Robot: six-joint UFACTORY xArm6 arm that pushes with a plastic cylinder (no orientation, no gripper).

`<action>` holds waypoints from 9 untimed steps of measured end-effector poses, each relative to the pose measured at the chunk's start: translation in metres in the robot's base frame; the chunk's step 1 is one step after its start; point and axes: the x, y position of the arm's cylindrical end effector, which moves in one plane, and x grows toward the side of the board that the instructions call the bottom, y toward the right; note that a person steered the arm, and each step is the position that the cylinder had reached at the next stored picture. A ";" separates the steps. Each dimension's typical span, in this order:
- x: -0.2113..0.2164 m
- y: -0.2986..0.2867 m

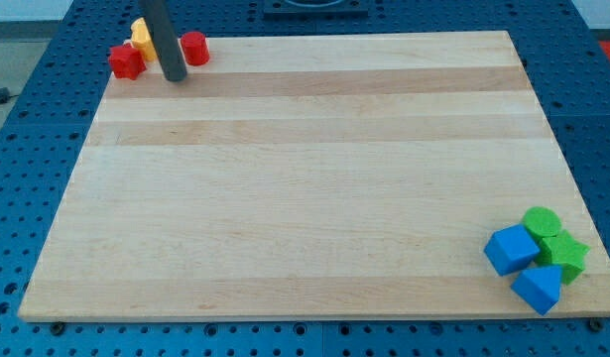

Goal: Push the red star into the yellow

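Note:
The red star (126, 61) lies at the view's top left corner of the wooden board (305, 178), touching a yellow block (141, 38) just above and to its right; the yellow block is partly hidden by the rod. A red cylinder (193, 48) stands to the right of them. My tip (174, 77) rests on the board between the red star and the red cylinder, slightly below both, a short gap right of the star.
At the view's bottom right corner sit a blue cube (511, 249), a blue triangular block (539, 289), a green cylinder (541, 222) and a green star (562, 255), clustered together near the board's edge. A blue perforated table surrounds the board.

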 end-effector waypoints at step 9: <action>0.061 0.115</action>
